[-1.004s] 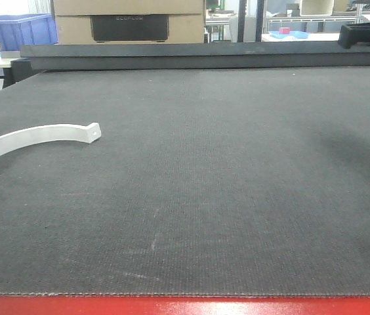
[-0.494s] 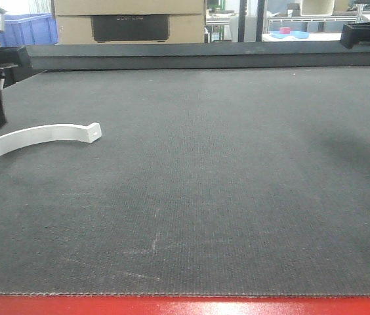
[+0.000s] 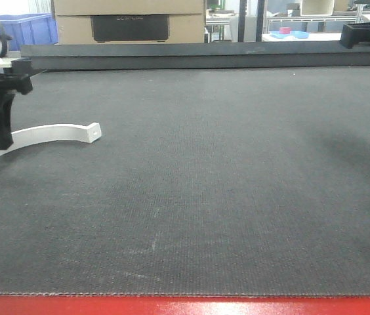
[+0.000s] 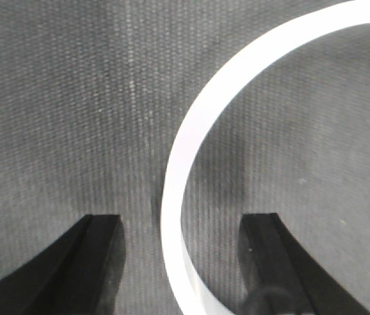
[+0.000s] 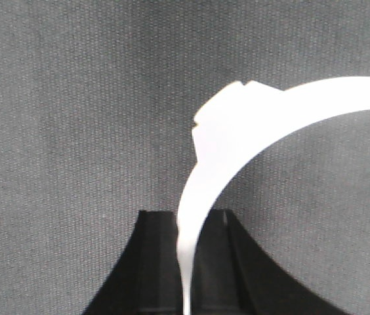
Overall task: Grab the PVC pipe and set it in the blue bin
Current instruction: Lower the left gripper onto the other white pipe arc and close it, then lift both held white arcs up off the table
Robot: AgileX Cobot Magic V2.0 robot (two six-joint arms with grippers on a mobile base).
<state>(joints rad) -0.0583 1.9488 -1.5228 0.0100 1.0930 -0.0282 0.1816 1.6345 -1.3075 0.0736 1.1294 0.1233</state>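
two curved white pvc pieces were counted: the first pvc piece [image 3: 47,133] lay by the left edge of the mat [image 3: 205,184], and the second pvc piece [image 5: 270,105] showed only in the right wrist view. there were two grippers: the left gripper [image 4: 180,226] had its fingers spread either side of the first pvc piece, and the right gripper [image 5: 186,223] pinched the second. there was one dark mat. beyond its far left corner stood one blue bin [image 3: 27,29], and beyond its far edge two stacked cardboard boxes [image 3: 129,29].

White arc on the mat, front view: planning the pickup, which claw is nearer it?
Left. The left claw straddles the arc, open; the right claw is far across the mat, shut on another white piece.
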